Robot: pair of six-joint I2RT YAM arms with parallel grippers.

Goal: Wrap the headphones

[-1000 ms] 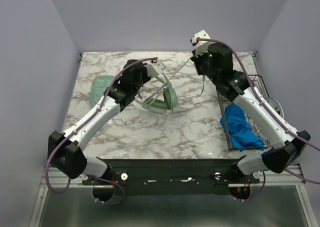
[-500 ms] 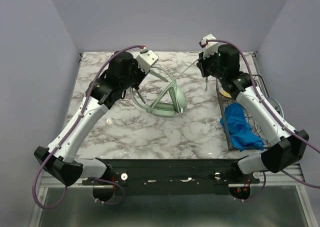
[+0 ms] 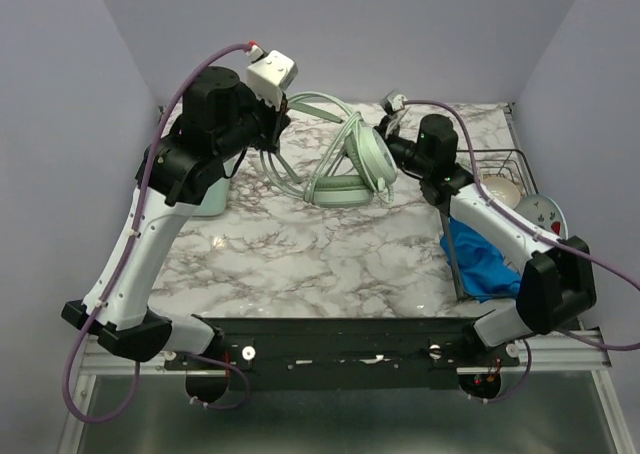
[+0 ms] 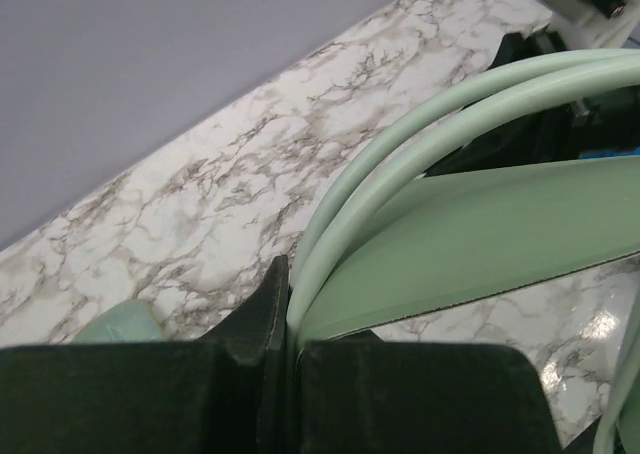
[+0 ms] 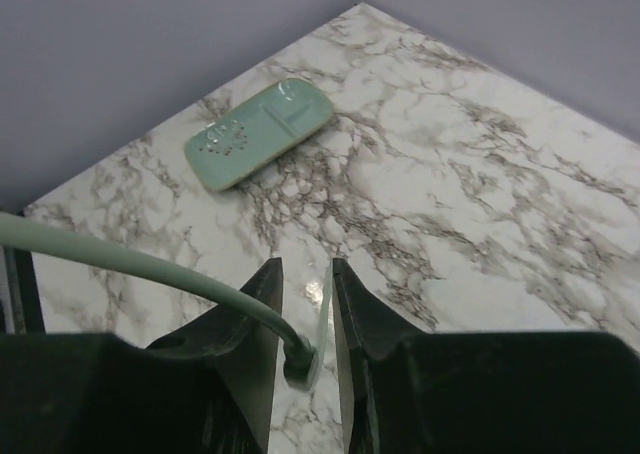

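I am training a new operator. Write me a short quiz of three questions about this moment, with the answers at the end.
1. Fill in: the blue cloth lies near the base of the ____ arm.
2. True or false: the left gripper is shut on the headband of the headphones.
3. What does the right gripper pinch? A) the headband B) the cable C) the blue cloth

Key: 1 right; 2 true; 3 B
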